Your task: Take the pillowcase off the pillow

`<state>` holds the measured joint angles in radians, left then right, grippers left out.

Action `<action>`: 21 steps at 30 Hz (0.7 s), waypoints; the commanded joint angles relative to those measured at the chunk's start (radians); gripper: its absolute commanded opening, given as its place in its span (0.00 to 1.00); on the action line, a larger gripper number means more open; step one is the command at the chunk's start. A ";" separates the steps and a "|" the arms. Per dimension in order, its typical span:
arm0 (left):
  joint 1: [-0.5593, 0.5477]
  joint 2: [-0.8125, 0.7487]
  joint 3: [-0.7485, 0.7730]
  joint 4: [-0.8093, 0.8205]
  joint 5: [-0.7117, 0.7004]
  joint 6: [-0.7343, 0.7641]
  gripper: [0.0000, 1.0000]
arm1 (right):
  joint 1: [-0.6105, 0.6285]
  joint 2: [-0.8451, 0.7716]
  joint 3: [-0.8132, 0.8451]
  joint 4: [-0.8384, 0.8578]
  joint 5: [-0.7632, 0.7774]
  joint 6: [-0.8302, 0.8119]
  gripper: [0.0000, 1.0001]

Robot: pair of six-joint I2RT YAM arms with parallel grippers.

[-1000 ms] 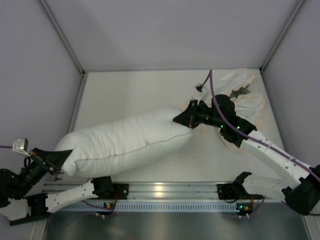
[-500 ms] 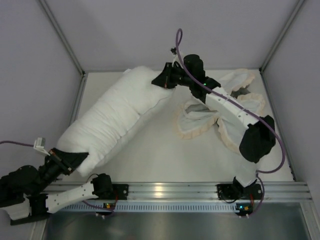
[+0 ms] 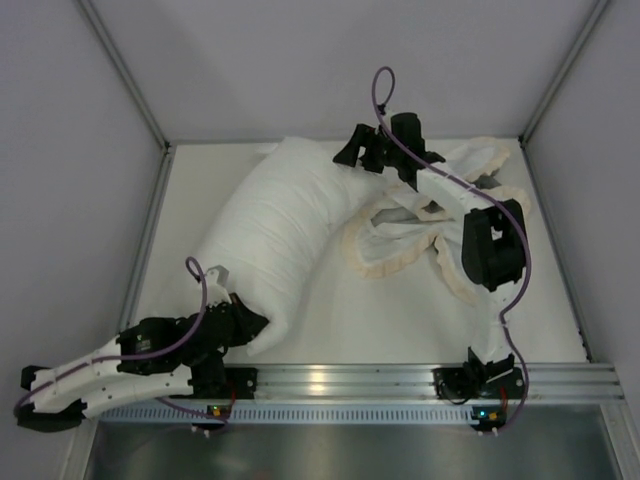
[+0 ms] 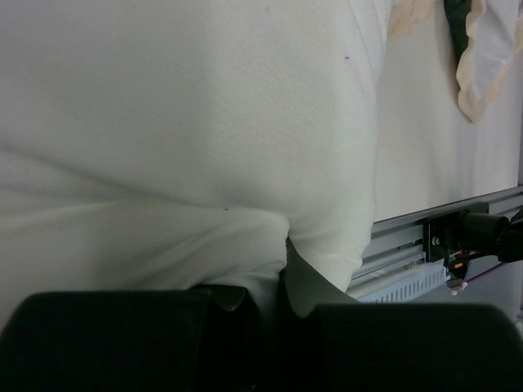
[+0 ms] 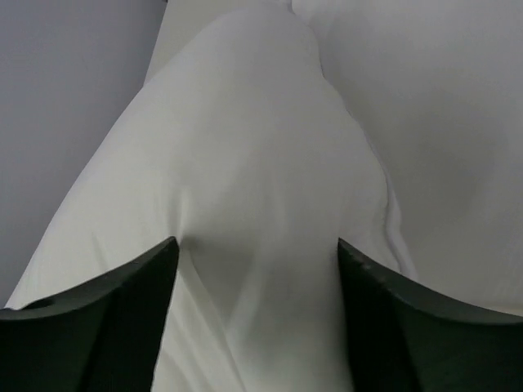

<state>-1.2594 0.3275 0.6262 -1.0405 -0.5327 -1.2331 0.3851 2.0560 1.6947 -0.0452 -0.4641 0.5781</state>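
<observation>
The plain white pillow (image 3: 285, 230) lies bare on the table, slanting from the near left to the far middle. My left gripper (image 3: 245, 325) is shut on its near corner, and in the left wrist view a fold of pillow (image 4: 204, 122) fabric is pinched in the left gripper (image 4: 282, 286). My right gripper (image 3: 355, 155) stands open at the pillow's far end. In the right wrist view the pillow (image 5: 261, 163) lies between and beyond the spread fingers (image 5: 122, 318) of the right gripper (image 5: 257, 253). The pillowcase (image 3: 400, 245), white with a cream frill, lies crumpled on the right under the right arm.
Grey walls close in the table at the left, the back and the right (image 3: 590, 150). A metal rail (image 3: 330, 380) runs along the near edge and shows as the rail (image 4: 409, 237) in the left wrist view. The pillowcase frill (image 4: 478, 65) shows at the top right there.
My right gripper carried the pillow's far end to the back of the table, then opened and let it go. My left arm has moved inward to the right, still holding the near corner.
</observation>
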 commanded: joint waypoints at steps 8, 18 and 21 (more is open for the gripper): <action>-0.003 0.119 -0.040 0.252 0.037 0.052 0.42 | 0.030 -0.306 -0.165 -0.160 0.266 -0.181 0.99; -0.003 -0.042 -0.023 0.195 0.046 0.021 0.99 | 0.104 -0.893 -0.690 -0.200 0.629 -0.202 0.99; -0.003 -0.080 -0.026 0.197 0.088 0.024 0.99 | 0.101 -0.984 -0.719 -0.267 0.709 -0.268 0.99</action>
<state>-1.2613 0.2787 0.5850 -0.8974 -0.4747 -1.2053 0.4885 1.1114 0.9985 -0.2348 0.1066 0.3817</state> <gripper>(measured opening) 0.987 0.993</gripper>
